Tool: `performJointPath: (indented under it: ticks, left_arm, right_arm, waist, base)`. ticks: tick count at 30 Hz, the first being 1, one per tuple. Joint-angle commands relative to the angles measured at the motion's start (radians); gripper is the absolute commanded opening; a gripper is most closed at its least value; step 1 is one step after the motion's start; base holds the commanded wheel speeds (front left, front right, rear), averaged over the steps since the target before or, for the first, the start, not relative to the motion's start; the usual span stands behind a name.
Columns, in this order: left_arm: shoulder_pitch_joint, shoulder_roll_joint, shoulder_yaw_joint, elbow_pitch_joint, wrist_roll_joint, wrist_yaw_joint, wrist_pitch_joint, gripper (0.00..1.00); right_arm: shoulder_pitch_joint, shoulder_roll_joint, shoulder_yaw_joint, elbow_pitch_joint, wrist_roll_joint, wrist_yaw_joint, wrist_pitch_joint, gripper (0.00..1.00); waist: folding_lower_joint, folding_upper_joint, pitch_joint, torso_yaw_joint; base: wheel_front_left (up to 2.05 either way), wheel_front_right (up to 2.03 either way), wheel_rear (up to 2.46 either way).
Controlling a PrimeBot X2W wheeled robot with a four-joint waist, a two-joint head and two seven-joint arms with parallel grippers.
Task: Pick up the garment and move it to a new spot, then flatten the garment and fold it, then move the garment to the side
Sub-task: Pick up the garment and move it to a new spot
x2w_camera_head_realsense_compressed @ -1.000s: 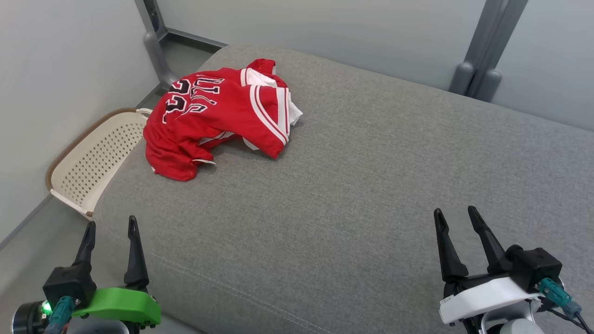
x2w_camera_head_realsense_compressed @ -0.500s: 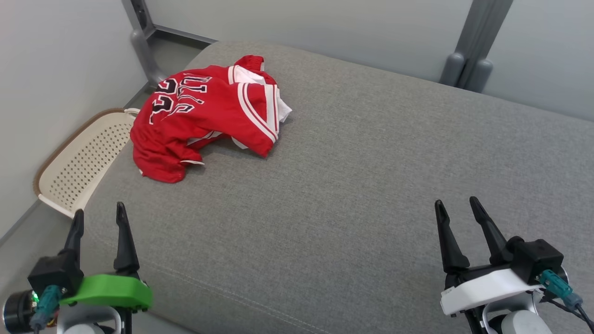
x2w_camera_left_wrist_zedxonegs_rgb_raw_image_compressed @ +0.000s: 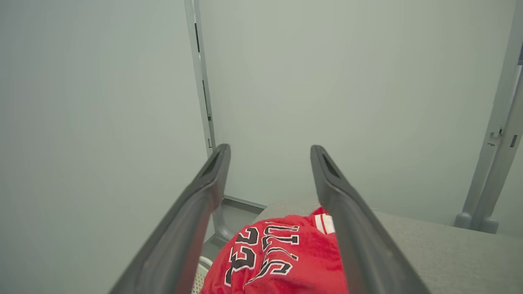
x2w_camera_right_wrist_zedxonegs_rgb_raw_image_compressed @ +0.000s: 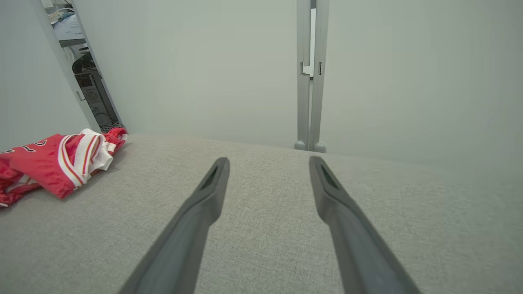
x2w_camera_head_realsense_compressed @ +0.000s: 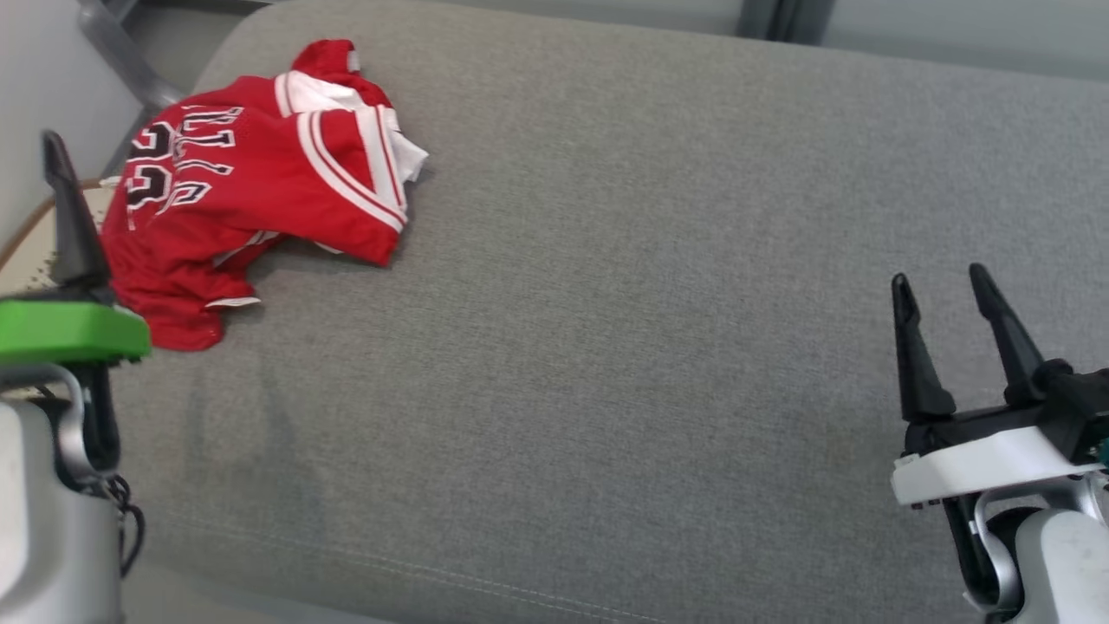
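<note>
Left wrist view: the left pincer (x2w_camera_left_wrist_zedxonegs_rgb_raw_image_compressed: 269, 149) is released, its two dark fingers spread wide with nothing between them, pointing at the pale wall. Low between the fingers lies the red garment (x2w_camera_left_wrist_zedxonegs_rgb_raw_image_compressed: 282, 261), a jersey with black, white-edged lettering, on the far left end of the grey cushion (x2w_camera_left_wrist_zedxonegs_rgb_raw_image_compressed: 449, 253).

Right wrist view: the right pincer (x2w_camera_right_wrist_zedxonegs_rgb_raw_image_compressed: 269, 159) is also released and empty, its fingers apart above bare grey fabric. The garment (x2w_camera_right_wrist_zedxonegs_rgb_raw_image_compressed: 49, 163) sits well apart from it at the far left, crumpled, with its red-and-white striped trim facing this way.

Head view: the garment (x2w_camera_head_realsense_compressed: 260, 182) lies bunched at the cushion's far left corner, lettering up and white lining showing at its right edge. One finger (x2w_camera_head_realsense_compressed: 69, 225) of the left pincer rises just beside the garment's left edge, above a green mount. The right pincer (x2w_camera_head_realsense_compressed: 940, 277) hangs over the near right of the cushion (x2w_camera_head_realsense_compressed: 650, 347).
</note>
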Motion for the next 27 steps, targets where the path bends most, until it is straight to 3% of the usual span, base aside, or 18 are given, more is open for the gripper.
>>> performJointPath:
  ticks: [1, 8, 14, 19, 27]
  left_arm:
    - [-0.055, 0.016, 0.007, 0.01, -0.013, -0.007, 0.003, 1.0]
    - [-0.238, 0.108, 0.046, 0.094, -0.04, -0.032, 0.035, 1.0]
    - [-0.337, 0.161, 0.053, 0.196, -0.074, -0.062, 0.084, 1.0]
    - [-0.38, 0.176, 0.029, 0.312, -0.089, -0.08, 0.141, 1.0]
    - [-0.35, 0.154, -0.013, 0.46, -0.129, -0.102, 0.256, 1.0]
  right_arm:
    - [-0.019, -0.007, -0.017, -0.019, -0.012, 0.0, 0.004, 1.0]
    - [-0.03, -0.017, -0.101, -0.088, -0.025, 0.0, 0.007, 1.0]
    - [-0.025, -0.017, -0.15, -0.112, -0.02, 0.0, -0.002, 1.0]
    - [-0.029, -0.015, -0.159, -0.117, -0.027, 0.0, -0.002, 1.0]
    - [-0.03, -0.021, -0.156, -0.117, -0.027, 0.0, 0.005, 1.0]
  waist:
    - [-0.0001, 0.0, 0.148, -0.145]
    - [-0.0001, 0.0, 0.263, -0.252]
    - [-0.0001, 0.0, 0.322, -0.285]
    - [-0.0001, 0.0, 0.338, -0.279]
    - [-0.0001, 0.0, 0.336, -0.264]
  base:
    - [0.0, 0.0, 0.0]
    - [0.0, 0.0, 0.0]
    - [0.0, 0.0, 0.0]
    - [0.0, 0.0, 0.0]
    - [0.0, 0.0, 0.0]
